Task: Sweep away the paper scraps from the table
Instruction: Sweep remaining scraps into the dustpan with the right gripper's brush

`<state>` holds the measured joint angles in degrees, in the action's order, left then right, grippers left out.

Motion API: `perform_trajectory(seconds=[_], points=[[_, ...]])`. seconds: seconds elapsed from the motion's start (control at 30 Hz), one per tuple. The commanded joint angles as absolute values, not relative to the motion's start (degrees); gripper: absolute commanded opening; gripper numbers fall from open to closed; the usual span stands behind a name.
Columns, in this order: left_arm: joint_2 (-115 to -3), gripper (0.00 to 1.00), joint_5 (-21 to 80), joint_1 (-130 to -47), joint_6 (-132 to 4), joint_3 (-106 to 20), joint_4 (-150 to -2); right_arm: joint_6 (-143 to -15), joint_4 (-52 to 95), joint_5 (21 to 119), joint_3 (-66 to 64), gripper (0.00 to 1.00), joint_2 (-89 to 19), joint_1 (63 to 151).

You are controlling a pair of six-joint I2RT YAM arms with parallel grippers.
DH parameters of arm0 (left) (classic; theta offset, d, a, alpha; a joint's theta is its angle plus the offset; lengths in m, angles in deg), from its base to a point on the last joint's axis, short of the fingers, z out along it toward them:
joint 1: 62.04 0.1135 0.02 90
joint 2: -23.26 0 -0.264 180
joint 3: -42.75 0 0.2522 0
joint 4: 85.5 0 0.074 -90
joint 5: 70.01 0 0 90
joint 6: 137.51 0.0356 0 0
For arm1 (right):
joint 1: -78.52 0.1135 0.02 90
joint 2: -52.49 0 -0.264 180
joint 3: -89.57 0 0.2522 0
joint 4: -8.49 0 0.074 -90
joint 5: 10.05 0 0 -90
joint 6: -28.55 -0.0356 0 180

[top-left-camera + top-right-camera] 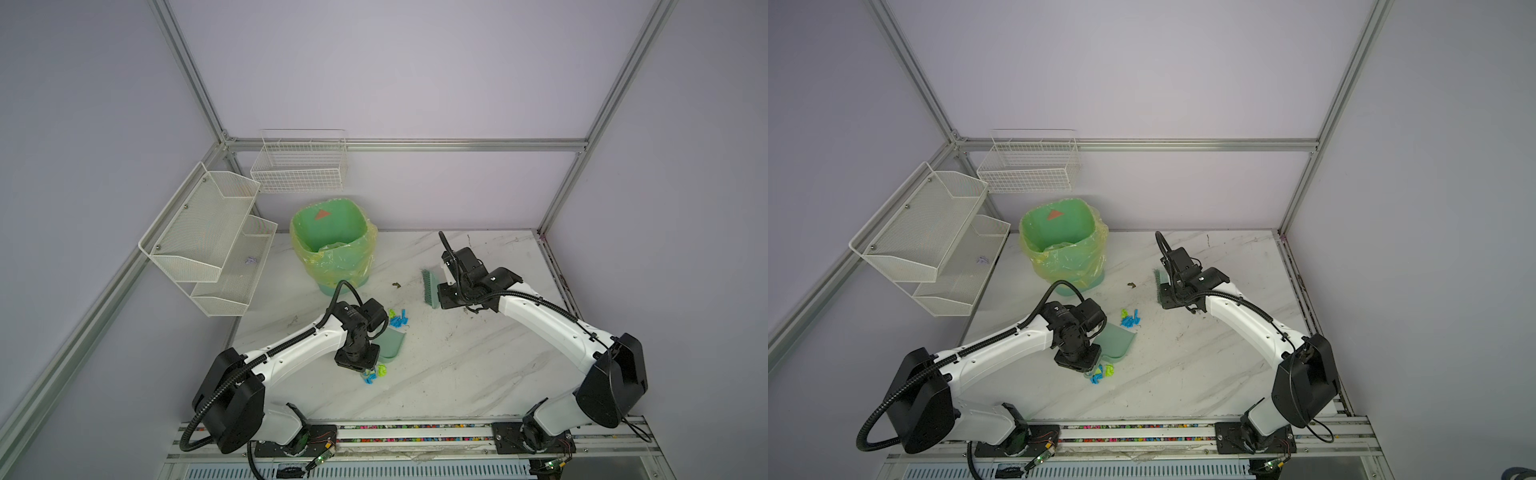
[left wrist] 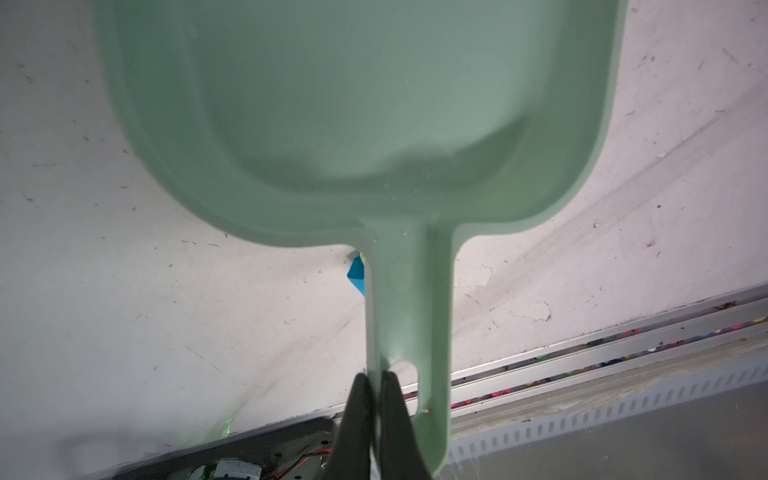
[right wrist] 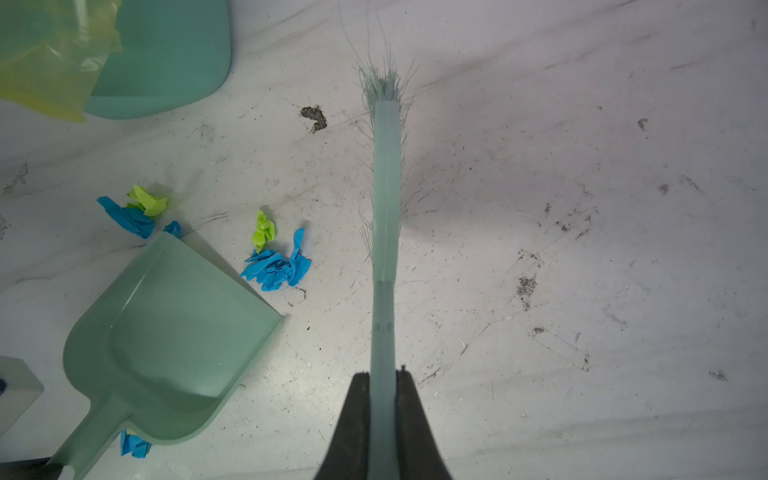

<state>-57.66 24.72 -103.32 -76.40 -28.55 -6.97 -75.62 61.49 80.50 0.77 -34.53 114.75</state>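
The table [image 1: 457, 374] carries everything. A green lined bin [image 1: 332, 266] stands well beyond the left claw [image 2: 374, 399]. That claw is clenched on one side of the looped handle of the pale green dustpan [image 3: 174, 340]. The pan's tray is empty, and its open lip points away from the claw, towards the brush [image 3: 385, 208]. The right claw [image 3: 384, 386] is clenched on the brush's handle, and the brush reaches straight out ahead of it. I cannot tell whether its bristles touch the table.

The paper scraps [image 3: 276, 266] lie on the table in three small heaps. The main one sits between the pan's lip and the brush, just off the lip. A second heap [image 3: 133, 212] is at the lip's other corner. A third heap [image 3: 135, 444] lies by the handle, close to the left claw. A brown speck [image 3: 314, 117] sits near the brush head.

Both tools look to be in hand, with no scrap gathered yet. The next move probably calls for the bristles to come down beyond the main heap and draw it onto a flat-pressed lip. The third heap would likely need the pan turned.
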Motion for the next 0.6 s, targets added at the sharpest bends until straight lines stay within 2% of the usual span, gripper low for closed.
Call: perform_trajectory(seconds=[0.0, 0.3, 0.57], points=[[-59.6, 0.00, 24.5, -103.4, -75.1, -32.3, -7.5, -74.3, 59.2, 78.2, 0.1, 0.00, -36.0, 116.7], [-62.6, 0.00, 25.4, -103.4, -74.4, -33.1, -9.6, -72.1, 60.5, 80.9, -2.3, 0.00, -41.2, 120.1], [-64.1, 0.00, 25.7, -103.4, -73.5, -34.4, -10.4, -70.4, 60.4, 74.4, -1.4, 0.00, -40.3, 123.8]])
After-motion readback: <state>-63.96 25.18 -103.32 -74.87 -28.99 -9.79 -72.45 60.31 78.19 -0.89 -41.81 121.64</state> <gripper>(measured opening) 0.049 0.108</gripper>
